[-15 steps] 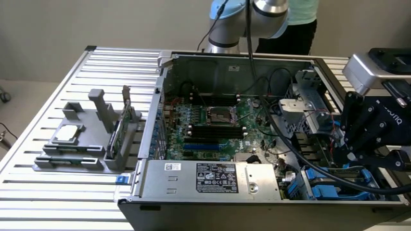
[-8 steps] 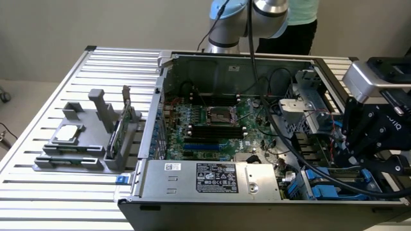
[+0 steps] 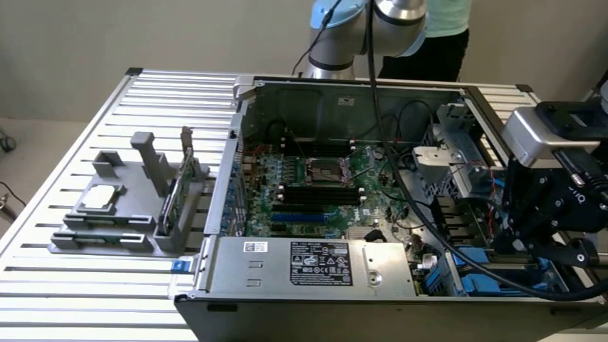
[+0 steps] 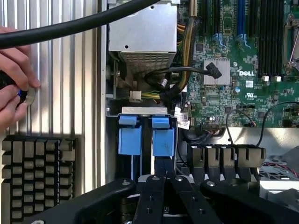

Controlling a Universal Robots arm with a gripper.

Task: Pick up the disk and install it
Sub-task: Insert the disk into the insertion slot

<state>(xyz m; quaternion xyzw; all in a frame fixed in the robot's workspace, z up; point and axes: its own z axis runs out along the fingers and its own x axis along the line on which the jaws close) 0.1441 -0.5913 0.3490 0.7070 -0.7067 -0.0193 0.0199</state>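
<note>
Slatted aluminium makes up the table (image 3: 57,285), ribbed and pale. On it lies an open computer case (image 3: 239,135) of dull sheet steel, with a green circuit board (image 3: 323,192) in the middle of the exterior view and a boxy grey power supply (image 3: 314,262) along the lower edge. At centre left of that frame stands a grey plastic rack (image 3: 124,214) holding small parts. The gripper (image 4: 163,179), black and angular, hangs over the lower right corner of the case, and its fingers are closed together. Straight ahead of the fingertips, in the drive bay, sits the disk (image 4: 163,140). Its glossy blue plastic frame end shows, while the metal body is hidden down in the slot. It stands on edge, and I judge its long axis to run down into the bay, in line with the closed fingers rather than across them. Whether the tips touch or pinch the frame I cannot tell. A second blue carrier (image 4: 130,140) stands just beside it, parallel, with a narrow dark gap between. A thick black cable (image 4: 70,28), smooth and round, crosses above the slats. There a person's hand (image 4: 14,88) rests near a dark gridded block (image 4: 37,172), well apart from the bay.
</note>
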